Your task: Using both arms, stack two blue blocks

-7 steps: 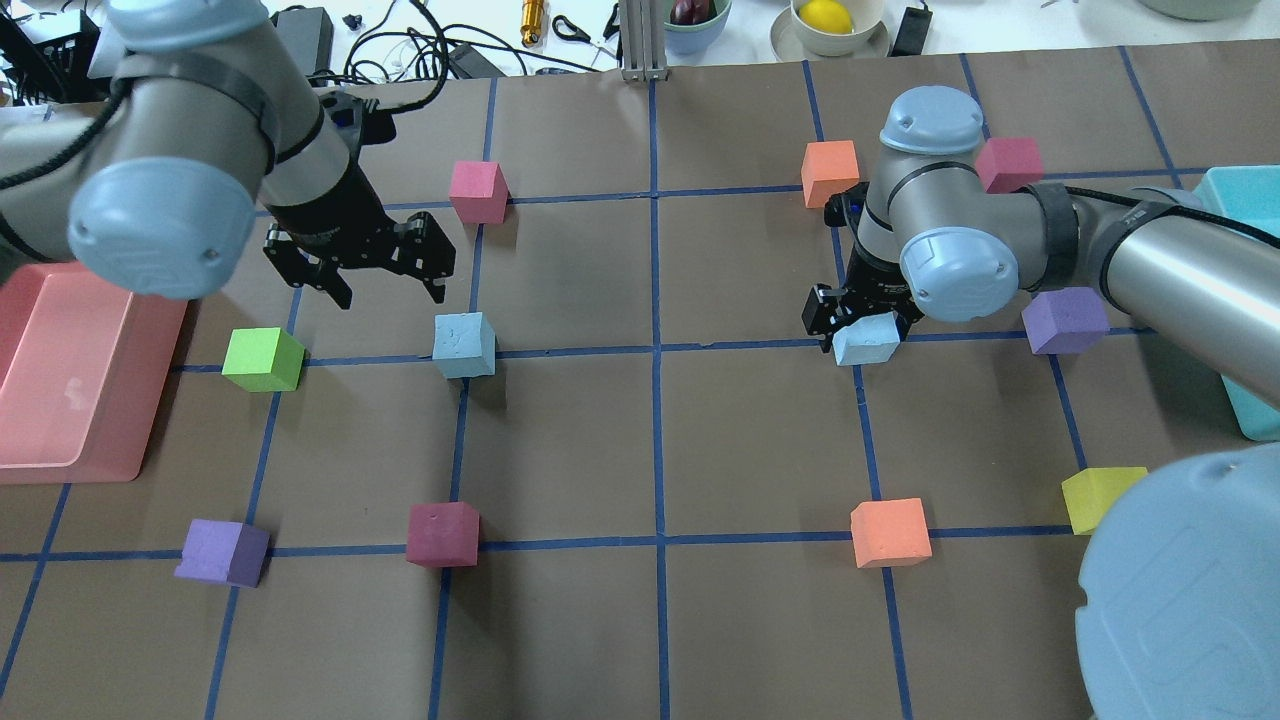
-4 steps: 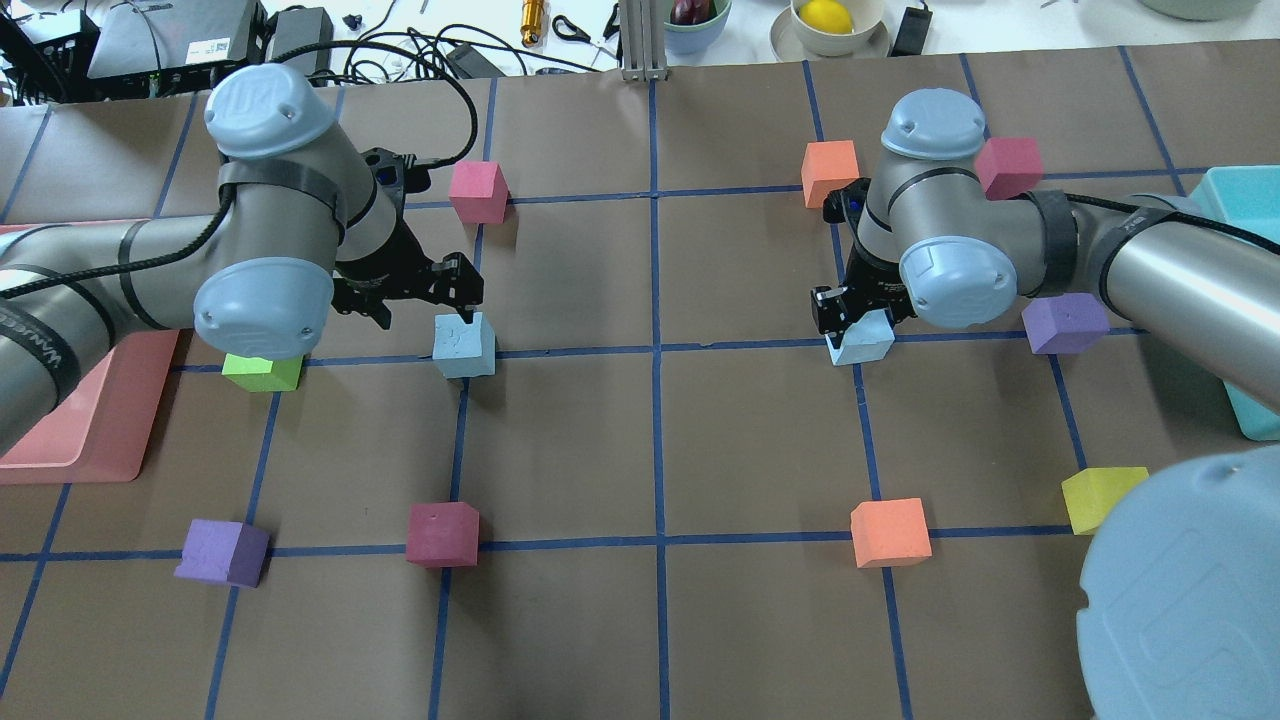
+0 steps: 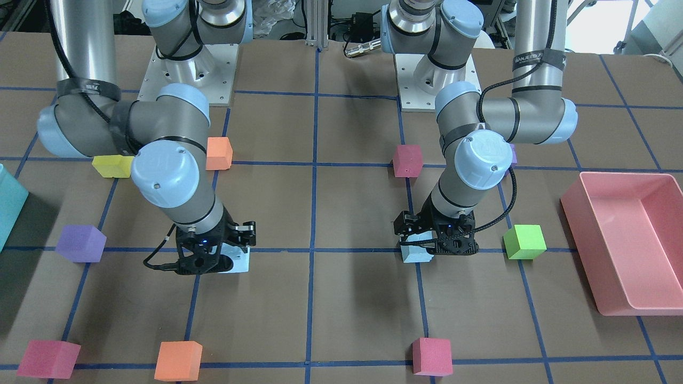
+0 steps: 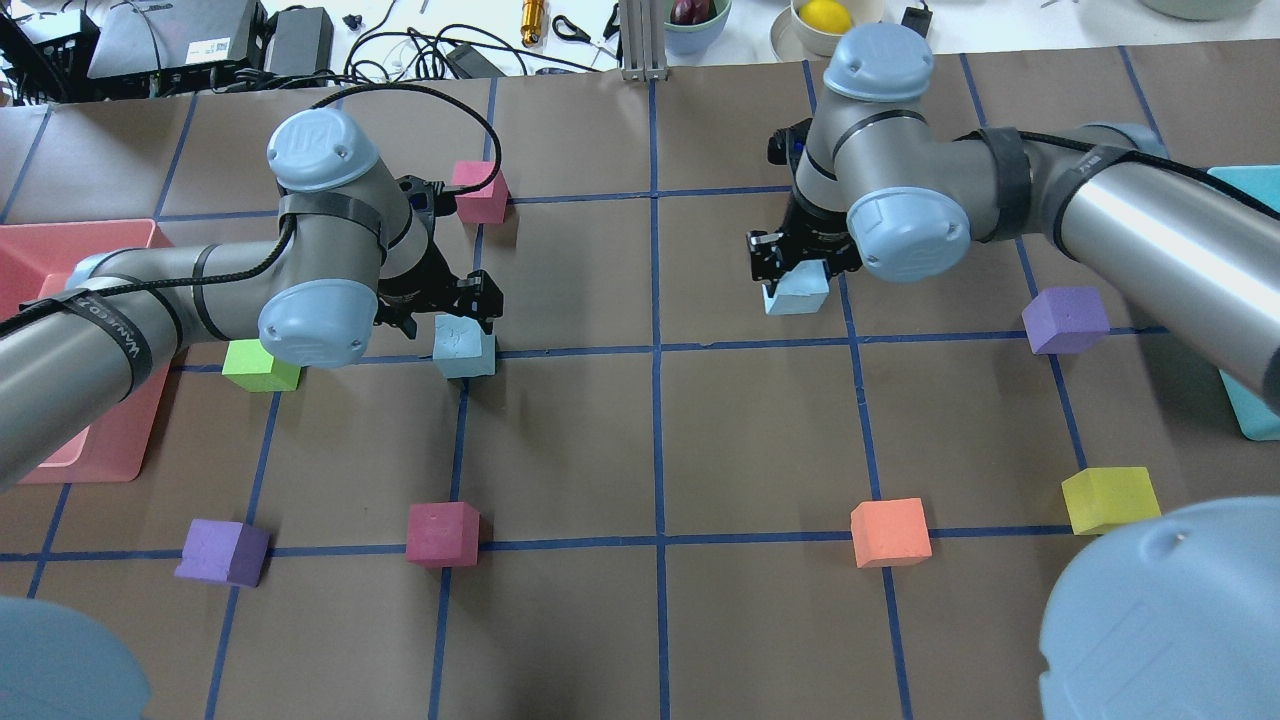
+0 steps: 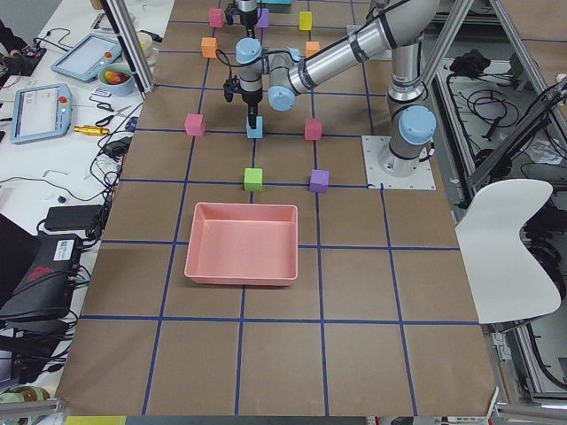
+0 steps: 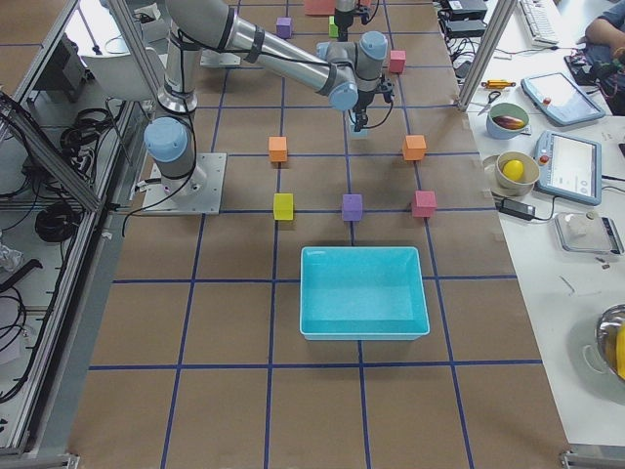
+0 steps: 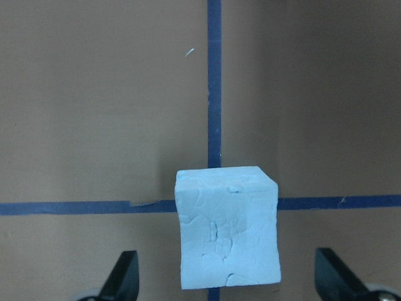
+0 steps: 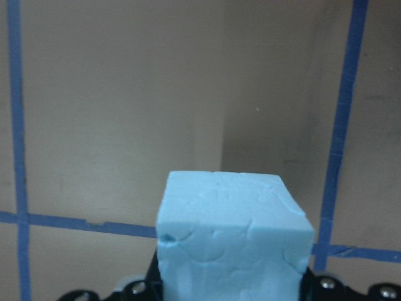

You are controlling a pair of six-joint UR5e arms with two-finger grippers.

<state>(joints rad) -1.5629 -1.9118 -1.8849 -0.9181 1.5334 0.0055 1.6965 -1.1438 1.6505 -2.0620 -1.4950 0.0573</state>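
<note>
left tool (image 4: 447, 318) released, gaps flanking first blue block (image 4: 464, 352), right tool (image 4: 797, 265) grasping second blue block (image 4: 797, 296)

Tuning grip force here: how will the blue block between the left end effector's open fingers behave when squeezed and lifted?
The blue block shows creased, dented faces, suggesting soft foam, so it probably compresses slightly and weighs little. A flat-sided cube sitting flat on the table, it should not roll. Its matte, pitted surface likely resists slipping.
</note>
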